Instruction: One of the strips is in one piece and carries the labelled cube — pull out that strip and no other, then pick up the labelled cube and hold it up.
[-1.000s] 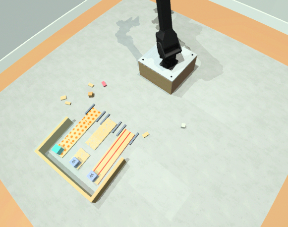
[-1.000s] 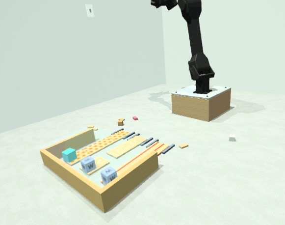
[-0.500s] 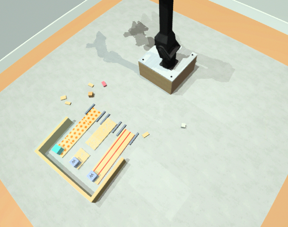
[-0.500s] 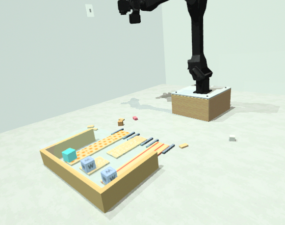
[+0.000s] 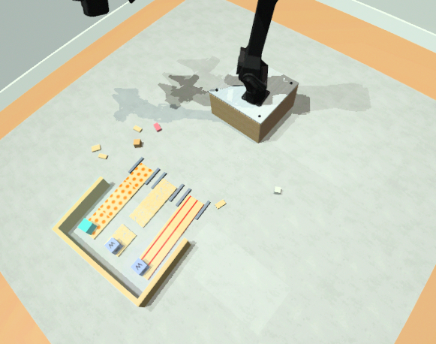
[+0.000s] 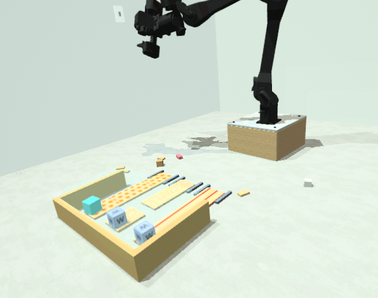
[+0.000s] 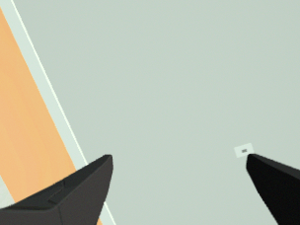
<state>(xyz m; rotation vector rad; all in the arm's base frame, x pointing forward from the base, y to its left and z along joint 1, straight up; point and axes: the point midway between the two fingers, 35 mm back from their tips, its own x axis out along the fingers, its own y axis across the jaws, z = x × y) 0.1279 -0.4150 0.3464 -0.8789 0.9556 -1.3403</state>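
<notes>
A three-walled wooden tray (image 5: 79,204) (image 6: 172,237) holds three strips. The red-lined strip (image 5: 174,228) (image 6: 185,208) is in one piece and carries a pale blue cube marked W (image 5: 139,267) (image 6: 144,231) at its inner end; grey bars flank its outer end. The plain beige middle strip (image 5: 154,203) (image 6: 167,195) is split: a second W cube (image 5: 112,245) (image 6: 117,217) sits on the cut-off short piece (image 5: 125,233). The orange dotted strip (image 5: 124,193) (image 6: 136,190) carries a cyan cube (image 5: 87,226) (image 6: 92,205). My gripper (image 5: 91,7) (image 6: 140,23) (image 7: 179,161) is open and empty, high above the floor, facing the wall.
The arm's base stands on a wooden block (image 5: 259,113) (image 6: 267,140). Small loose pieces lie on the floor: tan bits (image 5: 137,142) (image 5: 96,148) (image 5: 220,203), a pink one (image 5: 157,127) (image 6: 179,156) and a white one (image 5: 278,190) (image 6: 308,183).
</notes>
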